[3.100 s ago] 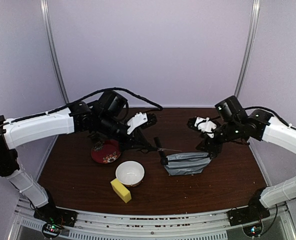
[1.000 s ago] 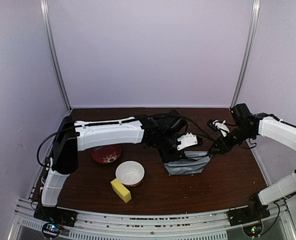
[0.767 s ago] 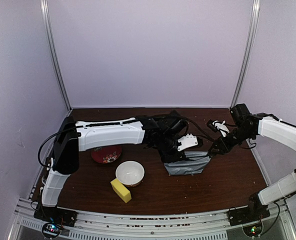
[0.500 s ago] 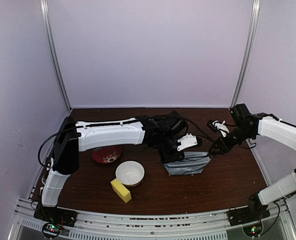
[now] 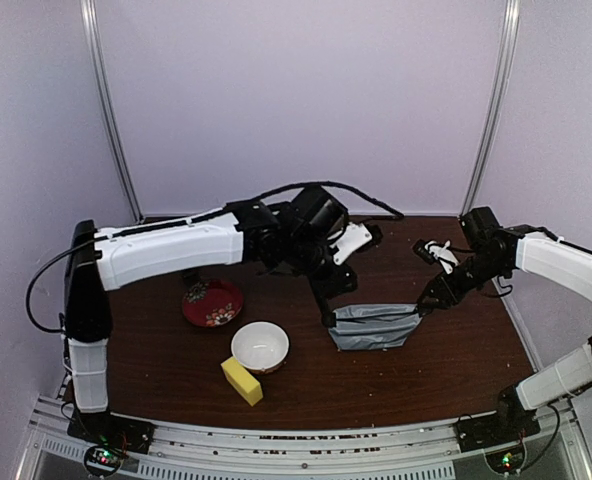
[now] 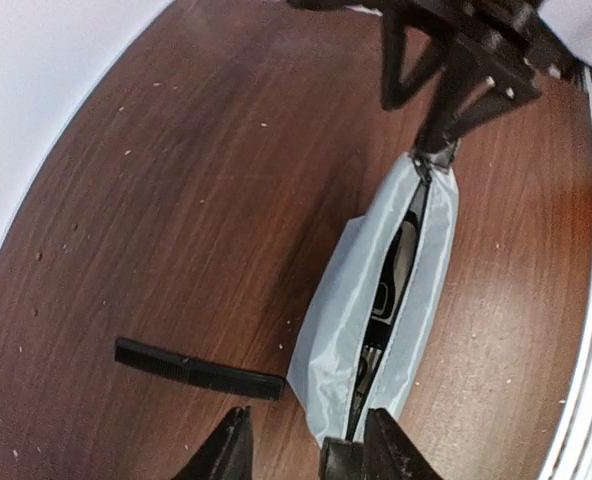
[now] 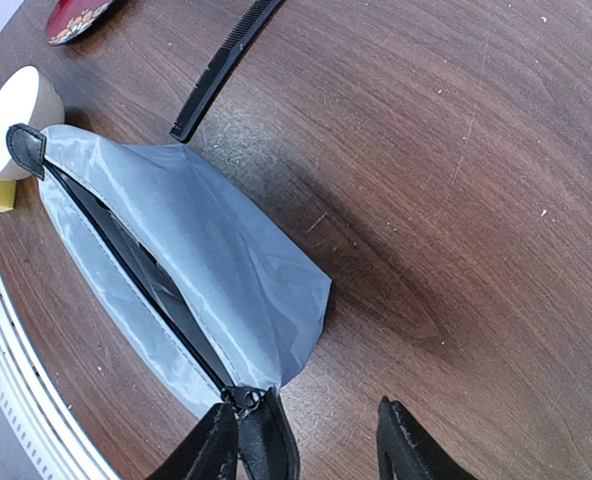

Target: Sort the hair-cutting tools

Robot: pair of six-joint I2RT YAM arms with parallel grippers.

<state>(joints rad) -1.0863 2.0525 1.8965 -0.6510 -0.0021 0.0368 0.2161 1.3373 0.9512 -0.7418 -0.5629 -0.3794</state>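
Observation:
A grey zip pouch [image 5: 374,326] lies open on the brown table. In the left wrist view the pouch [image 6: 341,310] shows the black-and-silver clipper [image 6: 394,268] and steel parts in its slit; the scissors cannot be told apart. The black comb [image 6: 198,368] lies on the table just left of the pouch, and shows in the top view [image 5: 322,298] and the right wrist view [image 7: 224,62]. My left gripper [image 6: 306,455] is open and empty above the pouch's near end [image 5: 332,272]. My right gripper [image 7: 311,450] is open at the pouch's zipper end [image 5: 428,300], one finger beside the zipper pull [image 7: 244,400].
A red patterned plate [image 5: 212,302], a white bowl [image 5: 260,346] and a yellow sponge [image 5: 241,381] sit left of the pouch. The table's back wall and side posts close the space.
My left gripper was down at the pouch's mouth and has lifted up and back to the left, away from it. The right gripper has stayed at the zipper end.

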